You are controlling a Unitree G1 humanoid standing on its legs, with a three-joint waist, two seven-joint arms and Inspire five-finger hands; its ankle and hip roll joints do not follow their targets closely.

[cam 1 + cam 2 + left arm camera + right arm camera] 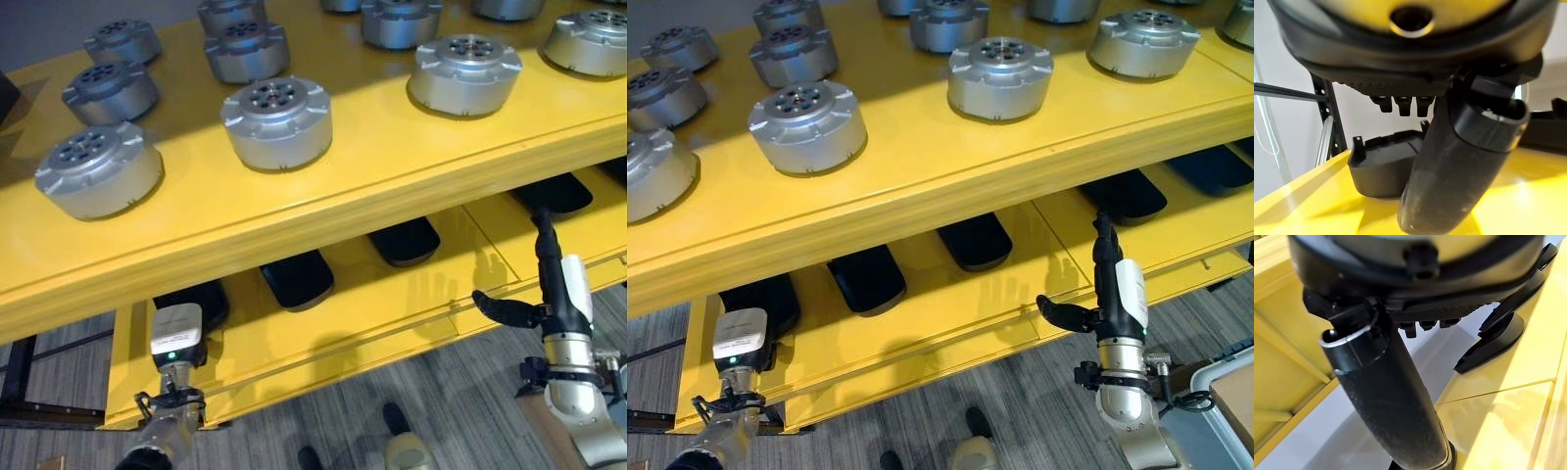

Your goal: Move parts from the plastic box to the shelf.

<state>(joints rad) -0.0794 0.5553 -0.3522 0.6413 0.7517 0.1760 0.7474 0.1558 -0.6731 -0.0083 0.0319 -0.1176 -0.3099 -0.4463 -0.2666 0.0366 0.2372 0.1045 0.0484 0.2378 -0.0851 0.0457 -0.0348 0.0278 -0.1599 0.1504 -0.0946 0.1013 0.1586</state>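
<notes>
Several round silver parts (276, 119) stand on the yellow shelf's top level (392, 166). Flat black parts (297, 277) lie in a row on the lower level (343, 323). My left hand (177, 338) reaches in at the lower level's left end. Its fingers (1396, 104) are straight and hold nothing, and a black part (1383, 166) lies just past them. My right hand (560, 284) points forward, about level, before the lower level's front edge, open and empty, thumb (1386, 396) spread to the side. Another black part (1493, 342) rests on the yellow surface beyond it.
A corner of a light plastic box (1220, 392) shows at the lower right, on the grey carpet. The shelf's dark metal frame (15, 377) stands at the left. Bare yellow surface lies between the silver parts on top.
</notes>
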